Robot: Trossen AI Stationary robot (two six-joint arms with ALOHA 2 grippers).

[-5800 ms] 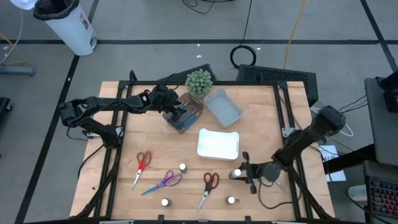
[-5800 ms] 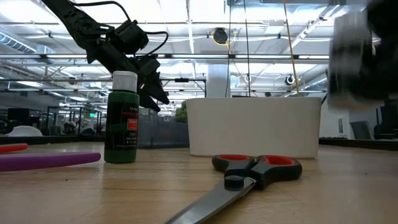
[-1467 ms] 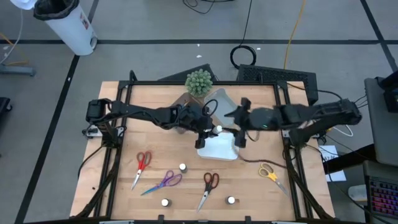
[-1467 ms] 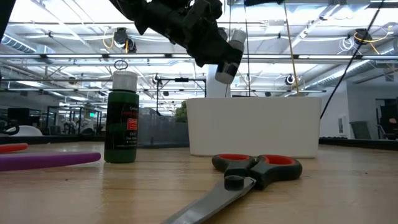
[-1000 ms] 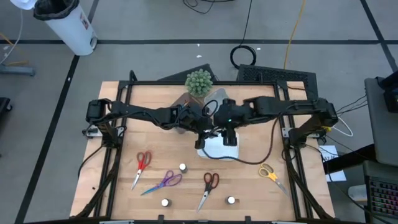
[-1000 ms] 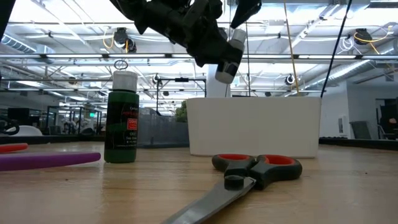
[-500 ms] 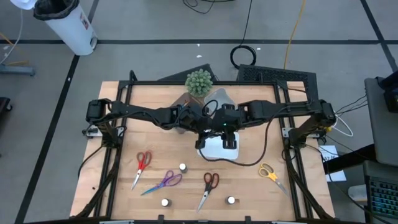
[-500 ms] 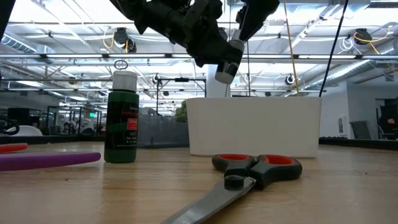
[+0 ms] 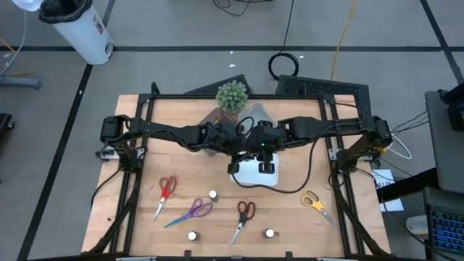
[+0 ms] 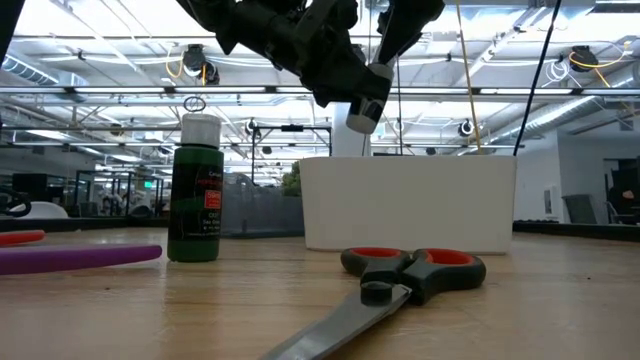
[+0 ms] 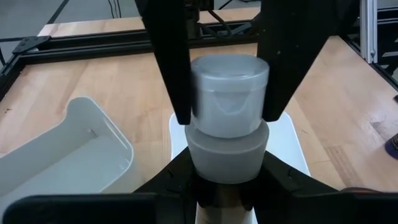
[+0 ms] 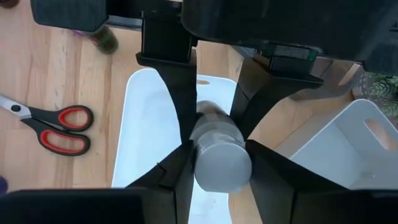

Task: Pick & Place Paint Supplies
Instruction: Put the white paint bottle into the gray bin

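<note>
- A white-capped bottle [image 11: 227,118] is held in the air above the white tray [image 9: 254,174], near the middle of the table [image 9: 304,221].
- The left gripper [image 11: 225,177] is clamped on the bottle's body, just below the cap.
- The right gripper [image 12: 214,163] is set around the cap from the opposite side; in the left wrist view its two fingers [image 11: 171,62] are seen at either side of the cap, touching or all but touching it. Whether the cap is truly gripped cannot be told.
- In the low view the bottle [image 10: 365,95] is seen tilted, well above the tray's wall [image 10: 410,205].
- A green bottle [image 10: 196,190] is stood upright on the table beside the tray.
- Red-handled scissors [image 9: 242,220] are laid flat in front of the tray.
- Yellow-handled scissors [image 9: 317,203] are laid near the right edge.
- A pale blue-grey tray [image 11: 62,155] is placed just beside the white tray.
</note>
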